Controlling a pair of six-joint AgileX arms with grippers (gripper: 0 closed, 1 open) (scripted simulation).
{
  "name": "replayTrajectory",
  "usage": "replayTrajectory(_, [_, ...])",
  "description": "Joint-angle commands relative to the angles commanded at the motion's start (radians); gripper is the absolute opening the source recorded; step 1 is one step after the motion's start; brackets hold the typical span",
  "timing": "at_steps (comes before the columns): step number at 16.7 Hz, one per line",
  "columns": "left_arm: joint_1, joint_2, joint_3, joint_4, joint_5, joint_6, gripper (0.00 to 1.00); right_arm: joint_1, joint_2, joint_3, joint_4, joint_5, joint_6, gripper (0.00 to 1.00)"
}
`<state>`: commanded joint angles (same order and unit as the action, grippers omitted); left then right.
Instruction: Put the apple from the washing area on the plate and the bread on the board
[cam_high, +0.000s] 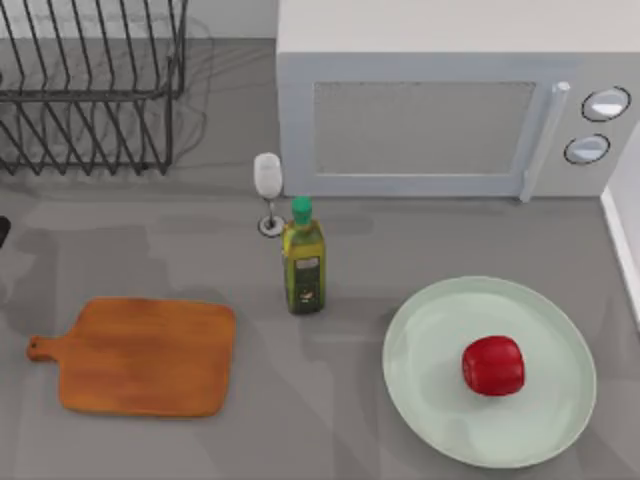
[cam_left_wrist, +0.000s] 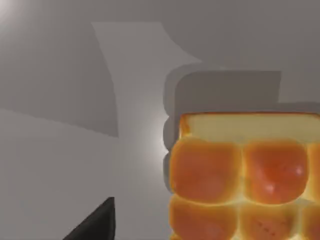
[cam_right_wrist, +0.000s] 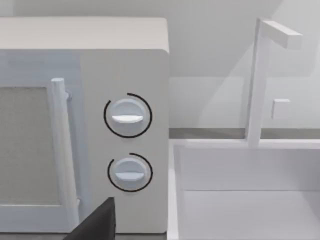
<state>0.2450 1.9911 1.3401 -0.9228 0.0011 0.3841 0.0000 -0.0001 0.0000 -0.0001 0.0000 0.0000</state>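
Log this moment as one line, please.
apple: on plate | board: bare | bread: close under left wrist camera, off board | right wrist camera: facing microwave

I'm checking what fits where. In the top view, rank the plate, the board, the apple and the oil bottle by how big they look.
1. plate, widest.
2. board, clearly smaller than the plate.
3. oil bottle and apple: too alike to rank; the bottle stands upright, nearer the camera.

A rendered kitchen counter: microwave (cam_high: 450, 110), dish rack (cam_high: 90, 85), oil bottle (cam_high: 303, 260), and probably a sink (cam_right_wrist: 250, 190).
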Motion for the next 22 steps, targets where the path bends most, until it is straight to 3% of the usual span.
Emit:
replayTrajectory(4, [0.002,0.053,-0.066,0.130,0.000,0.003,1.00,0.000,0.000,0.000,0.000,0.000,0.000,1.00])
replayTrajectory(9, [0.003,0.064,-0.077,0.142,0.000,0.004,1.00,0.000,0.000,0.000,0.000,0.000,0.000,1.00])
replayTrajectory(22, [0.003,0.064,-0.077,0.142,0.000,0.004,0.02,0.000,0.000,0.000,0.000,0.000,0.000,1.00])
